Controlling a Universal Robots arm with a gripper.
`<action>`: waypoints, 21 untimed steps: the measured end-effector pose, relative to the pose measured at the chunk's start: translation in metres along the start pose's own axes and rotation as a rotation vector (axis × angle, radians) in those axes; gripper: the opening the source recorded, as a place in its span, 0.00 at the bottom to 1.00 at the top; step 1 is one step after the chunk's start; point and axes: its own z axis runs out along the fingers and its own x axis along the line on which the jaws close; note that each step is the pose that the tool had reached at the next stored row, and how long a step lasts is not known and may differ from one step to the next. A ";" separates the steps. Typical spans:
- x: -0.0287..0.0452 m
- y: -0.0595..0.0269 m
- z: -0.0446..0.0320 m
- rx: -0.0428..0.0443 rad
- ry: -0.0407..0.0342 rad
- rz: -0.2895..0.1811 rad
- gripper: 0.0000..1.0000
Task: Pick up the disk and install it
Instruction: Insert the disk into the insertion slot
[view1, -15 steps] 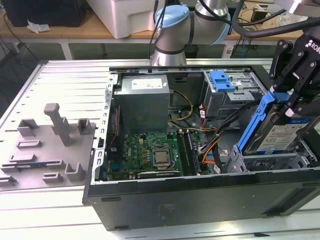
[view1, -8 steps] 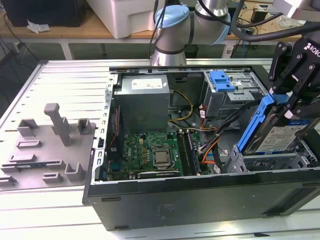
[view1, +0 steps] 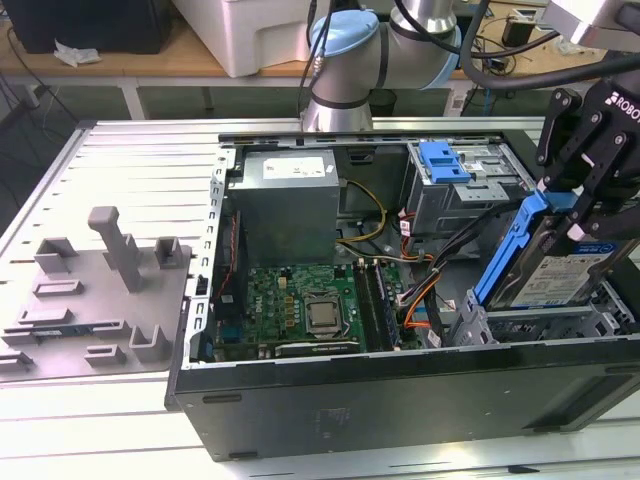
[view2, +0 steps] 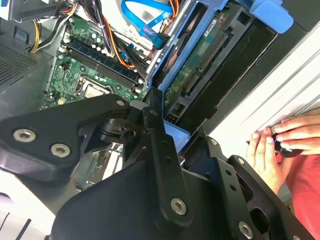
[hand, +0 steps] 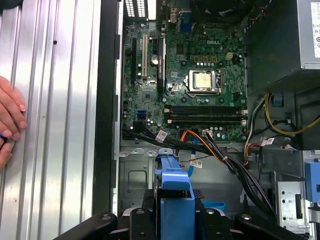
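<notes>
The disk (view1: 562, 268), a silver drive with a white-and-blue label in a blue carrier bracket (view1: 507, 250), hangs tilted on edge over the drive cage (view1: 540, 325) at the exterior view's right end of the open computer case (view1: 300, 400). My gripper (view1: 572, 212) is shut on the disk's upper end, one black finger on each side. The second wrist view shows the disk's green circuit-board side (view2: 207, 55) past my fingers (view2: 156, 135). In the first wrist view the blue carrier (hand: 175, 187) sits between the jaws, above the case floor.
Inside the case are the motherboard (view1: 305, 300), the power supply (view1: 290, 200), loose cables (view1: 425, 290) and another blue carrier (view1: 445, 160) in the upper bay. A grey fixture plate (view1: 95, 290) lies on the exterior view's left. A person's hand (view2: 277, 142) rests on the table beside the case.
</notes>
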 end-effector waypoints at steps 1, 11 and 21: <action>0.0000 0.0000 0.0000 0.0000 0.0000 0.000 0.37; 0.0000 0.0005 0.0007 0.0002 -0.0002 0.000 0.37; -0.0001 0.0024 0.0009 0.0018 -0.0001 0.000 0.50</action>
